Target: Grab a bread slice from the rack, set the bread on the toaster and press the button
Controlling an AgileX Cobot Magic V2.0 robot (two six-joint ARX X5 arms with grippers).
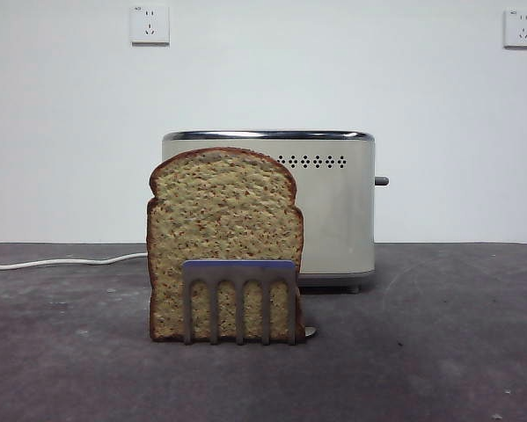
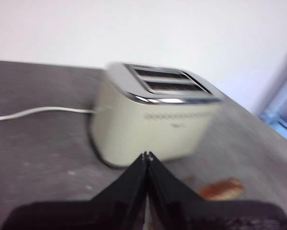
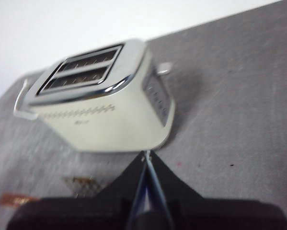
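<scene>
Bread (image 1: 223, 237) was found standing upright in the rack (image 1: 239, 299), in front of the toaster (image 1: 333, 211) and not yet lifted. Neither arm was seen in the front view. The left gripper (image 2: 147, 155) was held above the table with its jaws pressed together, nothing between them; the right gripper (image 3: 146, 154) was likewise closed and empty. Both wrist views were blurred.

The step in hand was judged to be the pick-up. The jaws would need to be opened before descent, the slice taken by its rounded top above the prongs, and lifted straight up so that the rack is not dragged. The slice should then be kept vertical and lined up with one of the two slots (image 2: 169, 80).

The bread was noted as tan and speckled, with a dark brown crust and a mushroom-shaped top. The rack was of shiny metal, with arched prongs and a flat top bar. The toaster was cream, boxy, round-cornered and smooth, with a chrome rim and a row of small dark holes. The button (image 1: 382, 181), a small dark knob, projected from its narrow side. A white cord (image 1: 65, 261) lay on the dull grey table (image 1: 439, 352).
</scene>
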